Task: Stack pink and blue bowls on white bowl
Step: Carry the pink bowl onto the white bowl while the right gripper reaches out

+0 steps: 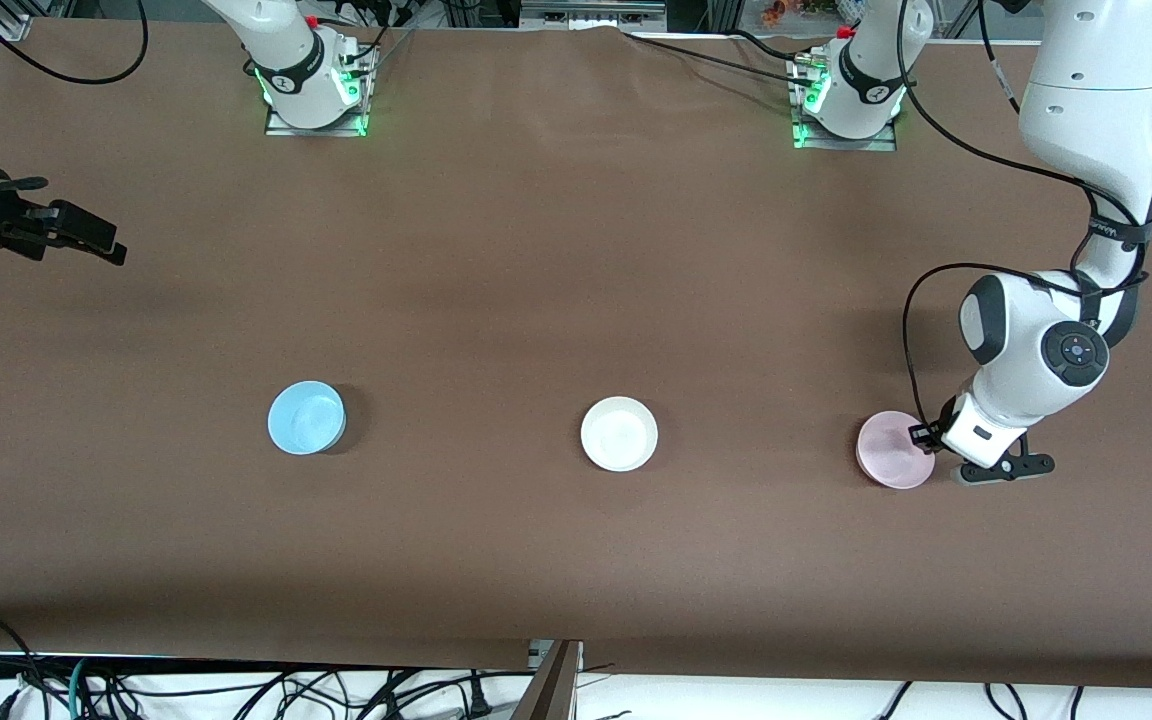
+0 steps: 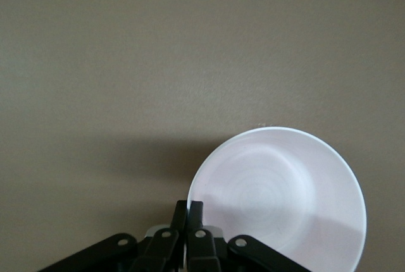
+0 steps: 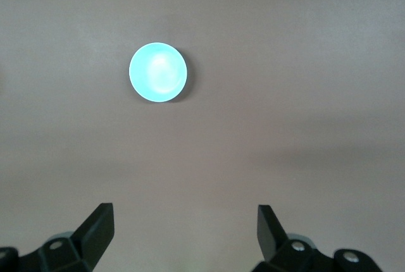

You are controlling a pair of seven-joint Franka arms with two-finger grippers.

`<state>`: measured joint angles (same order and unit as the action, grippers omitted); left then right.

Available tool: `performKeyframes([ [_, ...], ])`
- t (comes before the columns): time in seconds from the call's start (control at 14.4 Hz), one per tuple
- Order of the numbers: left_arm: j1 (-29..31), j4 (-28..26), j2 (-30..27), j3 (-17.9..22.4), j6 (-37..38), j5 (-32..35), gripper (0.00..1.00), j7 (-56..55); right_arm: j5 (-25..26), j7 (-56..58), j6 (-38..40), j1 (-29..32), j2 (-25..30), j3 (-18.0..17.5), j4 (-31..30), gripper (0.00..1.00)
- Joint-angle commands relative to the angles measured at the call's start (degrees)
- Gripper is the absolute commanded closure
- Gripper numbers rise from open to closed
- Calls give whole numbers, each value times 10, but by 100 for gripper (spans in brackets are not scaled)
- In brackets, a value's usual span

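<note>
Three bowls sit in a row across the lower middle of the front view on the brown table [image 1: 576, 250]. The blue bowl [image 1: 306, 417] lies in the lower left of the frame, toward the right arm's end; the white bowl [image 1: 619, 433] sits at the centre, and the pink bowl [image 1: 894, 450] in the lower right, toward the left arm's end. All three stand apart from one another, upright, each with its open side up.

The left gripper [image 1: 928, 437] is down at the pink bowl's rim, on the edge toward the left arm's end of the table. In the left wrist view its fingers [image 2: 188, 221] are pressed together on the rim of the pink bowl [image 2: 278, 196] — one inside the wall, one outside — at the bottom centre of that frame.

The right gripper [image 1: 86, 240] waits at the upper left edge of the front view, up over bare table. Its fingers [image 3: 98, 228] stand wide apart, and the blue bowl [image 3: 158, 73] shows well off in the upper left of the right wrist view.
</note>
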<state>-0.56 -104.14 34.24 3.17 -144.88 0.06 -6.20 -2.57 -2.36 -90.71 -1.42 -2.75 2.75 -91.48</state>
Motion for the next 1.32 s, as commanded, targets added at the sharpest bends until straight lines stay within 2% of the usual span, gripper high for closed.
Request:
performKeyframes([
  [0.0,-6,30,-11,-6,33,-16,100,0,-4,-7,4,0,-5,-4,12,0],
  [0.21,-7,66,-41,-29,100,-95,100,-38,-4,0,-1,1,-8,-3,13,0],
  [0.42,-8,69,-69,-81,135,-100,100,-146,5,2,-11,-3,-26,-5,14,0],
  [0.62,-24,73,-69,-135,132,-74,100,-286,5,24,-25,-3,-43,-5,14,0],
  [1.04,-156,114,-33,-132,128,-13,100,-541,20,74,-53,-1,-65,-5,14,0],
  [1.25,-191,161,8,-130,128,13,100,-625,16,82,-84,-1,-91,-5,14,0],
])
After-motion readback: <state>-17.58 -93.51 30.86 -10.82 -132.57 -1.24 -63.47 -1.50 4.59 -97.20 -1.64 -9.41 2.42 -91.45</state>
